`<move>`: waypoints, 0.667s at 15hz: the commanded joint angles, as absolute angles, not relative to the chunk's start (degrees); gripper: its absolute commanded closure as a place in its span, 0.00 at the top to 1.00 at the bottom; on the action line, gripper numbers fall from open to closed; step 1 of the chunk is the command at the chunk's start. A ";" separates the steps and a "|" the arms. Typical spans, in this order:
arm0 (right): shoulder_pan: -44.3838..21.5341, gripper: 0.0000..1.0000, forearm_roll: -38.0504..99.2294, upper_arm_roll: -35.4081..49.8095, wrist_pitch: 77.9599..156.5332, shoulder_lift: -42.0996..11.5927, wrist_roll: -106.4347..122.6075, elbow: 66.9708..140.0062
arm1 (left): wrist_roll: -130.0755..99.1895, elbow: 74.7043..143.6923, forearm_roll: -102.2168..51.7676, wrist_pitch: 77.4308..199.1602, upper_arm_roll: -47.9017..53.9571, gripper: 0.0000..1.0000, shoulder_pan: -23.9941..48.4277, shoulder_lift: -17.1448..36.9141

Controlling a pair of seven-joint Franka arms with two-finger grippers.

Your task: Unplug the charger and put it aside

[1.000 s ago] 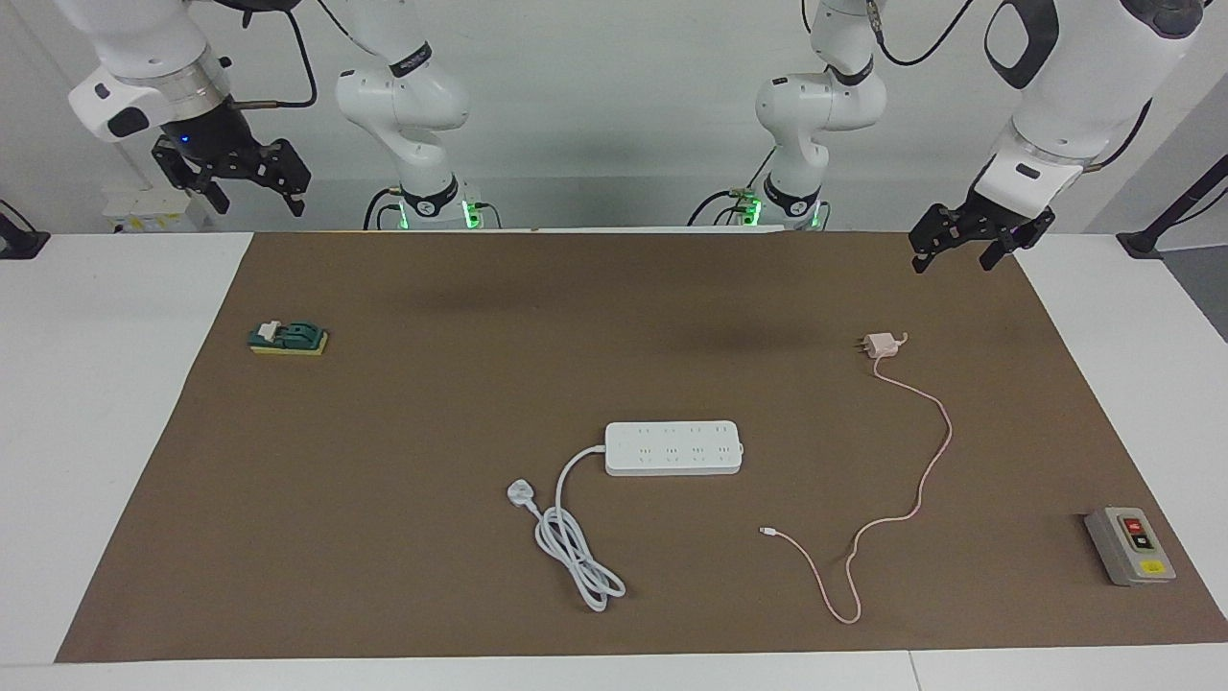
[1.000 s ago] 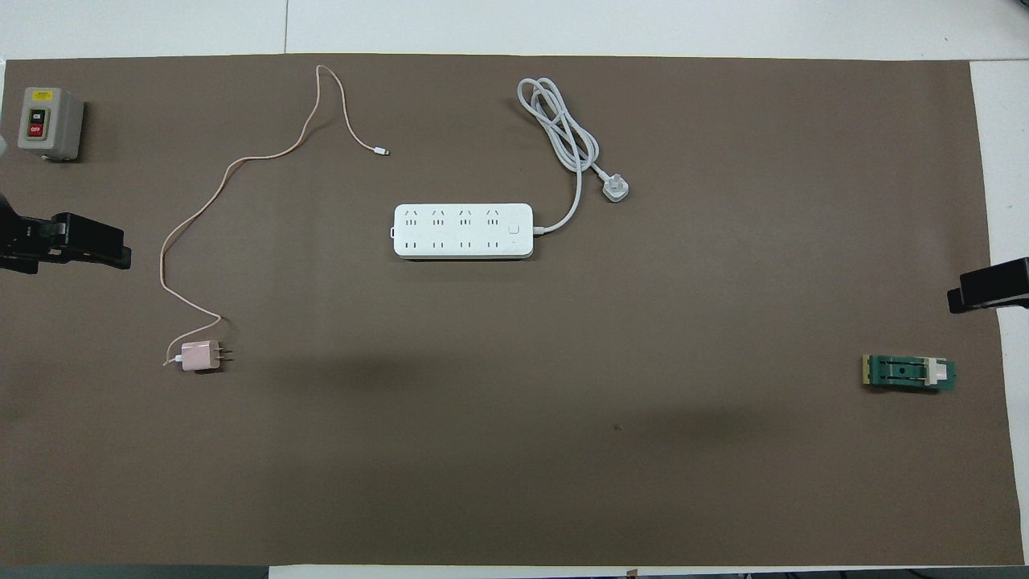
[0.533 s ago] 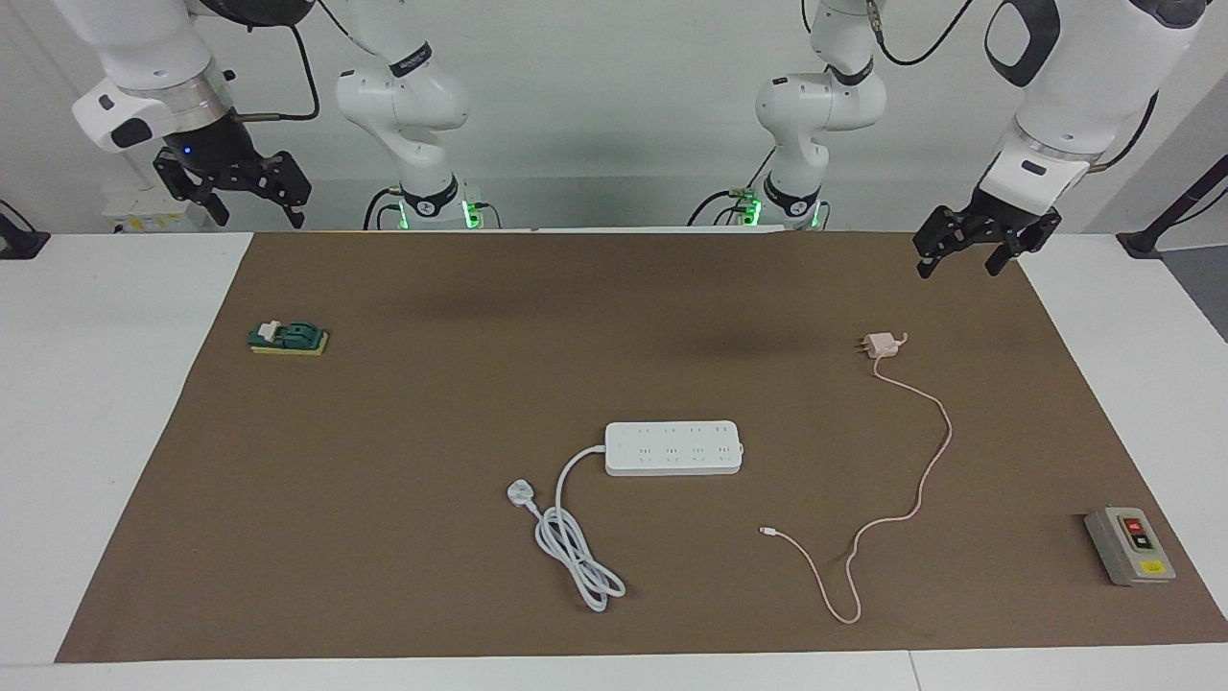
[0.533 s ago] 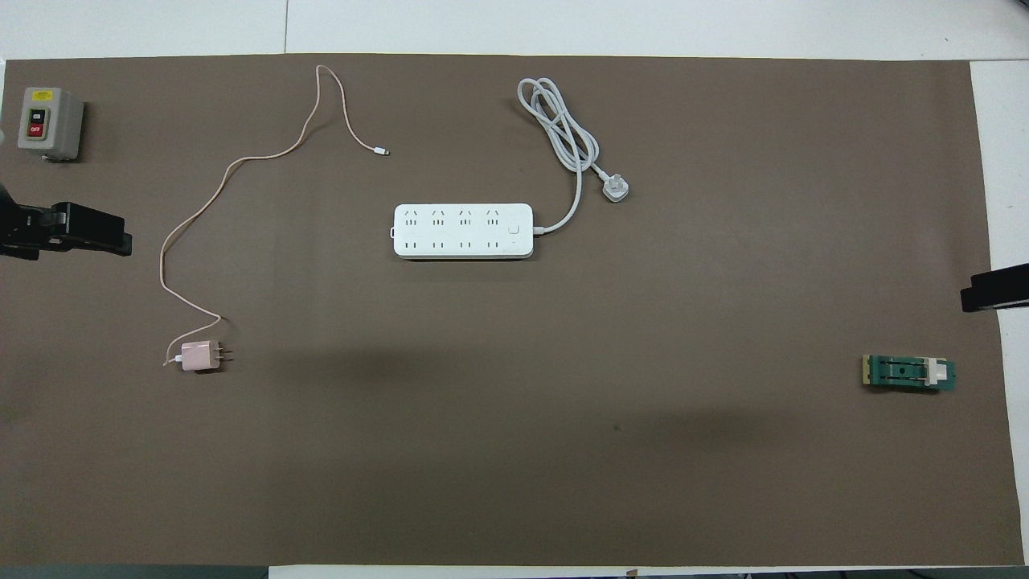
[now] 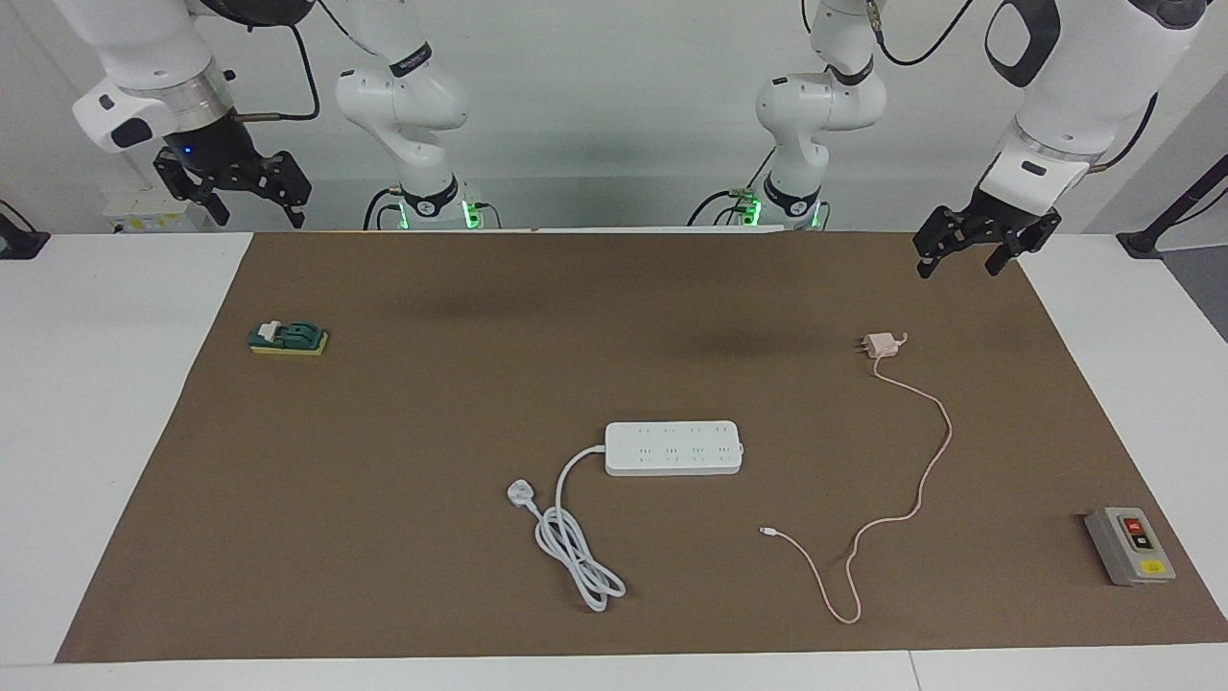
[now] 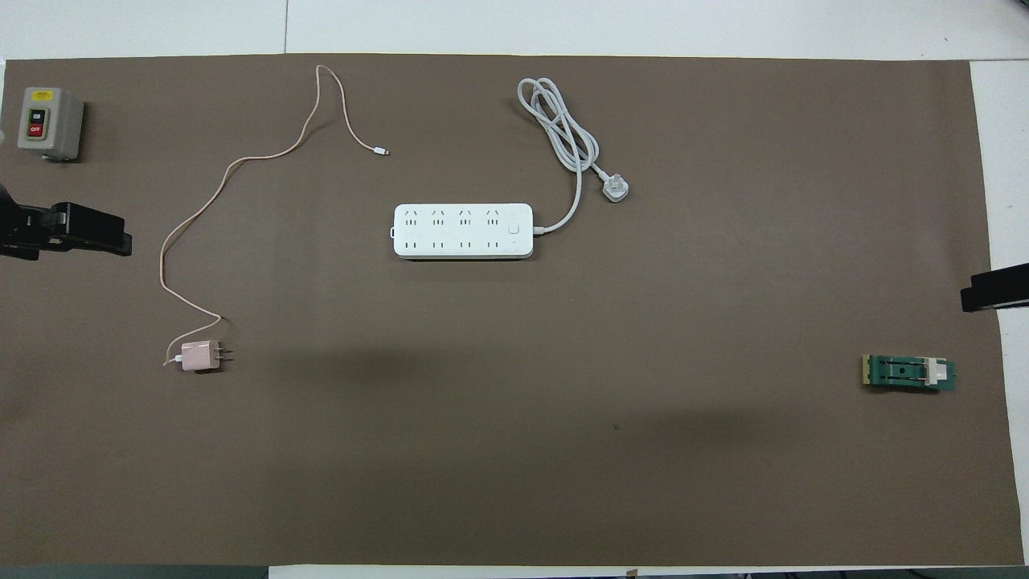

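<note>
**Charger lies loose on the mat, both end effectors up and empty**

The right end effector (image 5: 261, 216) hangs in the air over the bench (image 5: 96, 384), at the middle of the brown mat's edge on the right arm's end. Its fingers are spread and hold nothing.

Below it on the mat, near that same end, sits a small green block on a yellow base (image 5: 288, 338).

About mid-mat lies the white power strip (image 5: 674, 448), flat, with all its sockets bare. Its thick white cord (image 5: 576, 552) leaves the strip's end on the right arm's side and coils farther from the robots. The cord's white plug (image 5: 519, 494) rests beside the coil.

The charger (image 5: 878, 345) lies on the mat toward the left arm's end. It is nearer to the robots than the power strip, well apart from it and plugged into nothing. Its prongs point toward the right arm's end. Its thin pink cable (image 5: 935, 451) winds away from the robots, loops, and ends in a white tip (image 5: 767, 531) on the mat, farther out than the strip.

The left end effector (image 5: 957, 267) hangs over the mat's edge at the left arm's end, near the robots. It is released and empty, apart from the charger.

A grey switch box (image 5: 1129, 545) stands at the mat's edge on that end, farthest from the robots.
</note>
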State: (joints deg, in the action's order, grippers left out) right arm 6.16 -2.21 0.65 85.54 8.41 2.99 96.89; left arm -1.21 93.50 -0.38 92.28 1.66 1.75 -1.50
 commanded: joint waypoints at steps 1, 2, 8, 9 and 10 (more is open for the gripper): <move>7.03 1.00 -2.46 1.49 86.04 10.02 2.02 98.09 | -1.23 95.10 -0.88 92.46 1.05 1.00 2.29 -2.90; 7.03 1.00 -2.46 1.49 86.04 10.02 2.02 98.09 | -1.06 95.10 -0.88 92.46 0.97 1.00 2.29 -2.90; 6.86 1.00 -2.37 1.49 86.04 10.11 2.02 98.17 | -0.79 95.10 -0.88 92.64 1.05 1.00 2.29 -2.90; 6.86 1.00 -2.29 1.49 86.04 10.11 2.02 98.17 | -0.79 95.10 -0.88 92.64 1.05 1.00 2.29 -2.90; 6.94 1.00 -2.29 1.49 86.04 10.11 2.02 98.17 | -0.79 95.01 -0.88 92.64 1.05 1.00 2.29 -2.90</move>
